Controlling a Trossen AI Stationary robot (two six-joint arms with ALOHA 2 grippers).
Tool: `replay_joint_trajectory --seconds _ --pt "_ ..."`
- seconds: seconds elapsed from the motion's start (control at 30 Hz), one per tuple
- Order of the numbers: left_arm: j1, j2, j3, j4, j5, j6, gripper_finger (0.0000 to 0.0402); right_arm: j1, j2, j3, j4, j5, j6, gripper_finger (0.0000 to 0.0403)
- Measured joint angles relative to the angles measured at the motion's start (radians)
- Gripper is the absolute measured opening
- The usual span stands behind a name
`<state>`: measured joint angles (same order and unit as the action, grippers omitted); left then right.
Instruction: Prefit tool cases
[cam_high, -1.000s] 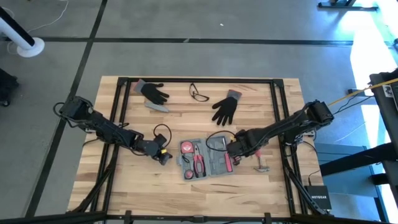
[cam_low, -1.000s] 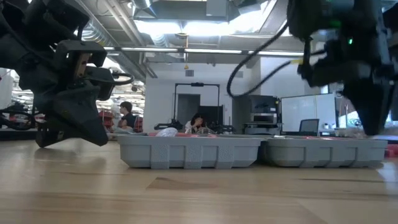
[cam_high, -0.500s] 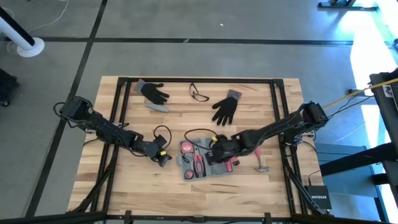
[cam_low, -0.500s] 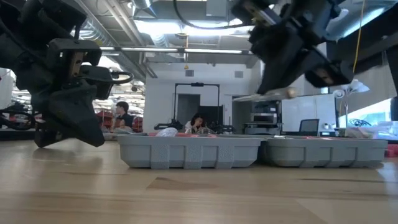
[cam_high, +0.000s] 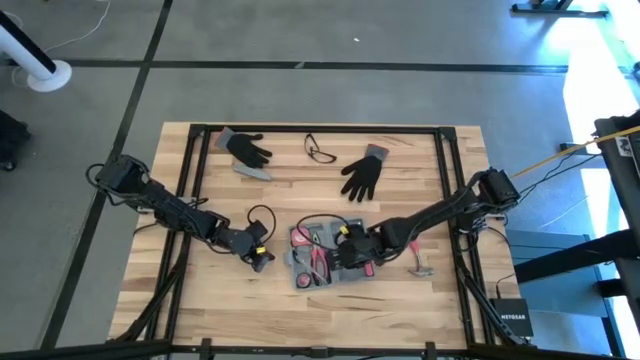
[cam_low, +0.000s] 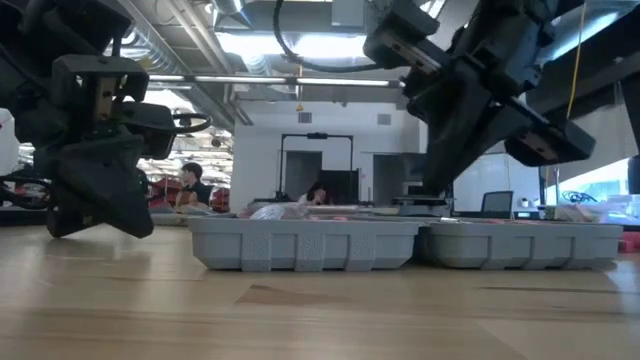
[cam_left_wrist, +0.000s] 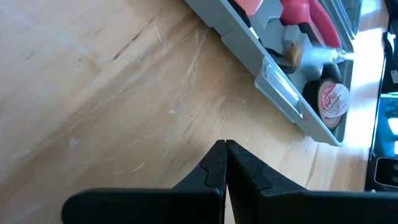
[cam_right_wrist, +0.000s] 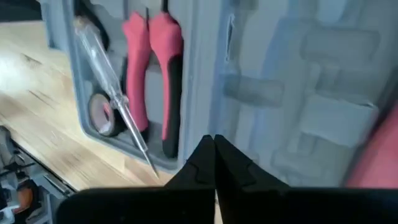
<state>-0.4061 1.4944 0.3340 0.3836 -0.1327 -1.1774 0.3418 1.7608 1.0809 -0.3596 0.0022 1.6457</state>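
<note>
On the wooden worktop (cam_high: 200, 300), the left gripper (cam_high: 262, 259) sits low just left of the tool case (cam_high: 325, 276), its fingers (cam_left_wrist: 214, 169) pressed together and holding nothing. The open blue-grey case lies near the worktop's middle, with red-handled pliers (cam_right_wrist: 152, 81) and a screwdriver (cam_right_wrist: 115, 99) inside. The right gripper (cam_high: 352, 254) hovers over the case, its fingers (cam_right_wrist: 205, 158) also closed and empty. A hammer (cam_high: 420, 266) lies right of the case.
</note>
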Motion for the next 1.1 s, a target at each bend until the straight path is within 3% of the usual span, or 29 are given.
replay_joint_trajectory --seconds 0.27,0.43,0.63,0.77,0.9,1.1 --pt "0.000 -0.005 0.000 0.001 0.027 0.051 0.0000 -0.024 -0.085 0.001 -0.020 0.040 -0.153 0.0001" --pt "0.004 -0.046 -0.002 -0.048 0.110 0.172 0.0014 -0.029 -0.113 0.001 -0.074 0.003 -0.249 0.0004" --pt "0.039 -0.219 -0.002 -0.076 0.198 0.334 0.0070 -0.029 -0.142 0.001 -0.151 -0.062 -0.342 0.0060" --pt "0.041 -0.343 0.014 -0.180 0.221 0.445 0.0102 -0.028 -0.143 0.001 -0.173 -0.105 -0.369 0.0108" --pt "0.061 -0.358 0.122 -0.289 0.224 0.679 0.0122 -0.028 -0.135 0.001 -0.166 -0.108 -0.371 0.0135" --pt "0.140 -0.173 0.310 -0.449 0.212 1.078 0.0140 -0.028 -0.135 0.001 -0.166 -0.074 -0.383 0.0139"
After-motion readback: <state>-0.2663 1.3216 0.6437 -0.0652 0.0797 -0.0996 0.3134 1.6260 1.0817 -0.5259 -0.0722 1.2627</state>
